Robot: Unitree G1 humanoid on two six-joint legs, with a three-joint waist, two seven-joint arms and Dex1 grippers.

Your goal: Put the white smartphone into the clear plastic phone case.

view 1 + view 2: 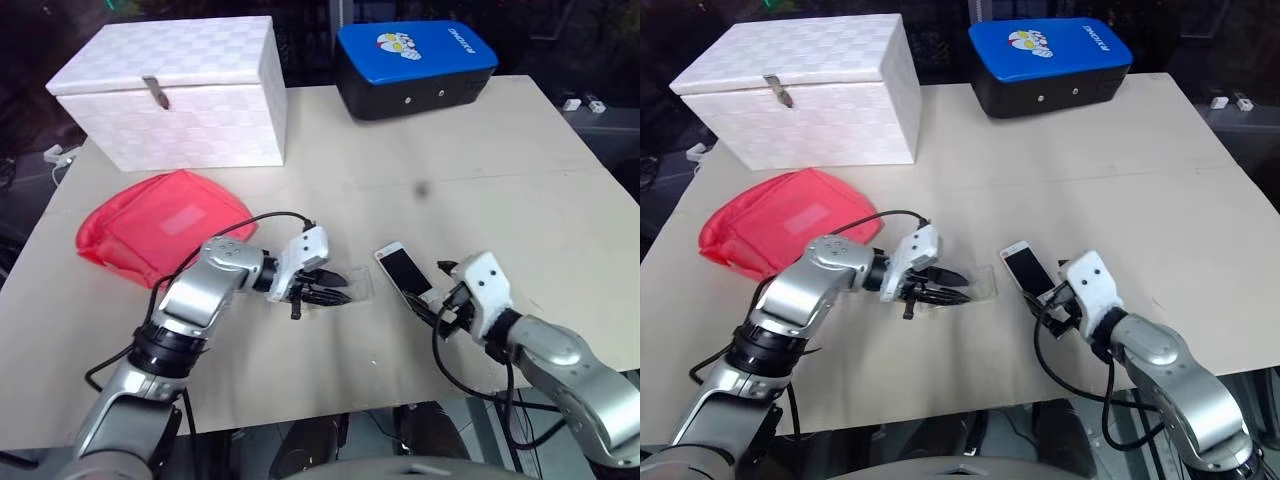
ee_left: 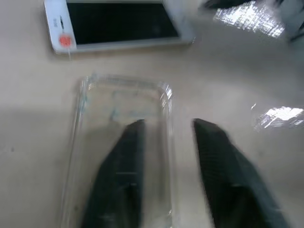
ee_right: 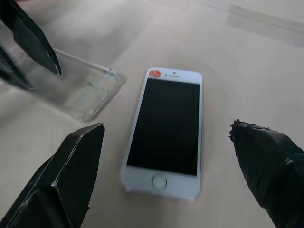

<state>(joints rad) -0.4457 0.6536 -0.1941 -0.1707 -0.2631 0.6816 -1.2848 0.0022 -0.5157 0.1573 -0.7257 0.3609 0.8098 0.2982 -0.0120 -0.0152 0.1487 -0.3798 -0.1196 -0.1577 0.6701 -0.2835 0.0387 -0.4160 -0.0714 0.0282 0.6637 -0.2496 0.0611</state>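
**Op:** Phone (image 3: 166, 129) lies flat, screen up, just in front of the table's (image 1: 520, 170) middle, right of centre. Case (image 2: 121, 142) is just beside it toward the left, open side up, not touching. My right gripper (image 3: 173, 178) is spread wide with a finger on each side of the phone's near end, nothing gripped.

**Eng:** Left side?

**Op:** Left gripper (image 2: 164, 142) is part open and straddles one long wall of the case, one finger inside, one outside. Not clamped as far as I can see, so the case sits loose.

**Eng:** How do you want to take the step?

**Op:** I'd pinch that wall first so the case can't skate. Then close the right on the phone's long edges, low and square, and keep it level. Slide one end in under the rim and press the other down. Thin shell, likely flexes, so go gently.

**Eng:** Count?

**Op:** One phone, one case. Also one white box (image 1: 175, 95) at the back left corner, one blue case (image 1: 415, 65) at the back edge, one red pouch (image 1: 160, 225) by the left edge.
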